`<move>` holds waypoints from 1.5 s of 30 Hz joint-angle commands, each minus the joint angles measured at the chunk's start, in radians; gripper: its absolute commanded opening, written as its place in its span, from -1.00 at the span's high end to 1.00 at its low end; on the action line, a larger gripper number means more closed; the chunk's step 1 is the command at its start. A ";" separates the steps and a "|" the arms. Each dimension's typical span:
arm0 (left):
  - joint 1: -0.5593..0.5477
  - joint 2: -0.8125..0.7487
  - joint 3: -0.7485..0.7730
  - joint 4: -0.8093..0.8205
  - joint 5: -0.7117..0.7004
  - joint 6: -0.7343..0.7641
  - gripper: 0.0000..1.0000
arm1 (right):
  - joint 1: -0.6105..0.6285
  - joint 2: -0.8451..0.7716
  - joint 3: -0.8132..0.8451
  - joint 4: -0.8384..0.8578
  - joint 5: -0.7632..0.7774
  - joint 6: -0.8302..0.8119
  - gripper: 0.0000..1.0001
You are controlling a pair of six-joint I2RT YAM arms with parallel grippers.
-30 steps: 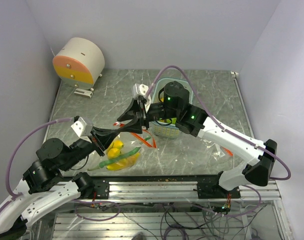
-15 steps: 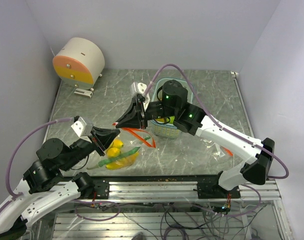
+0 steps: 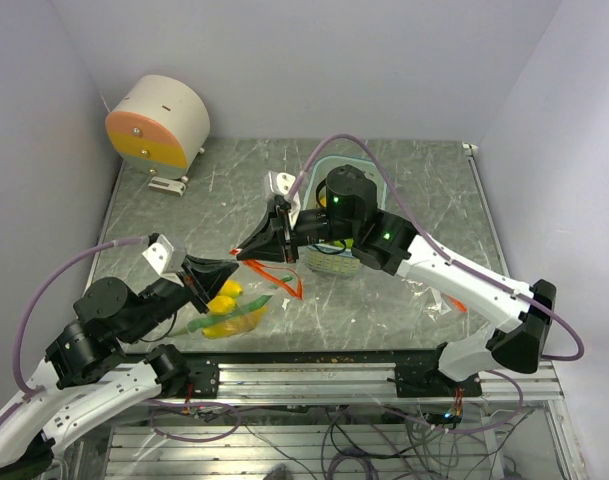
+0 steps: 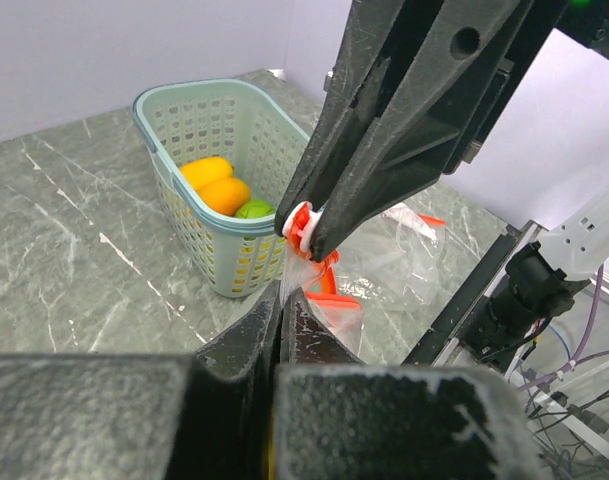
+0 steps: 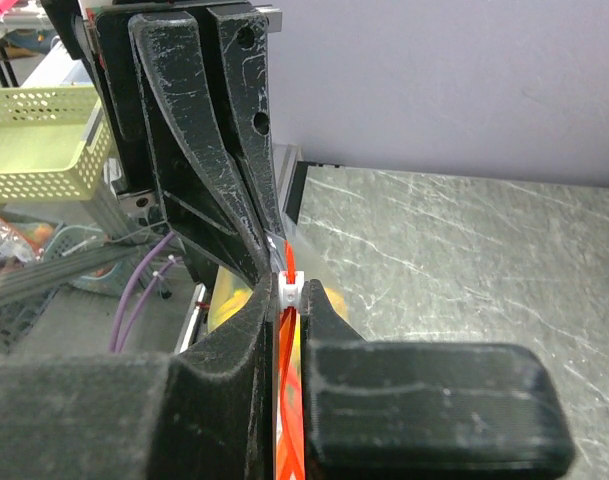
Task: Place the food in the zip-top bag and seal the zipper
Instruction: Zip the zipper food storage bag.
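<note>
My left gripper (image 4: 284,305) is clamped shut on the zip-top bag (image 4: 379,255) mouth end as anchor, right gripper (image 4: 309,240) pinched closed on the zipper (image 4: 329,297) slider tab (image 4: 300,222), mouth held taut between them for sealing.

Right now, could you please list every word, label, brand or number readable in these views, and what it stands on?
None readable: no text shows on the clear crinkly plastic zip-top bag, its red-orange zipper strip, the pale teal slotted plastic basket, or the round cream-and-orange drum.
</note>
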State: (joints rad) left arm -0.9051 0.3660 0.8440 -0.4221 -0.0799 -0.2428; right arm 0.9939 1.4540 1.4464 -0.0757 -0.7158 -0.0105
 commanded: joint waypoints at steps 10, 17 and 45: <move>-0.002 -0.034 0.028 0.070 -0.036 0.028 0.86 | -0.023 -0.037 -0.026 -0.106 0.008 -0.045 1.00; -0.002 0.053 0.034 0.068 0.090 0.100 0.45 | -0.023 0.026 0.095 -0.158 -0.115 -0.070 1.00; -0.003 0.040 0.148 -0.041 -0.007 0.117 0.86 | -0.069 -0.009 -0.004 -0.232 0.002 -0.157 1.00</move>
State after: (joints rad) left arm -0.9062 0.4679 0.9127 -0.4862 -0.0143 -0.1173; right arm 0.9619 1.4590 1.4860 -0.2893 -0.7700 -0.1459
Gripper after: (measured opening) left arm 0.075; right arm 0.046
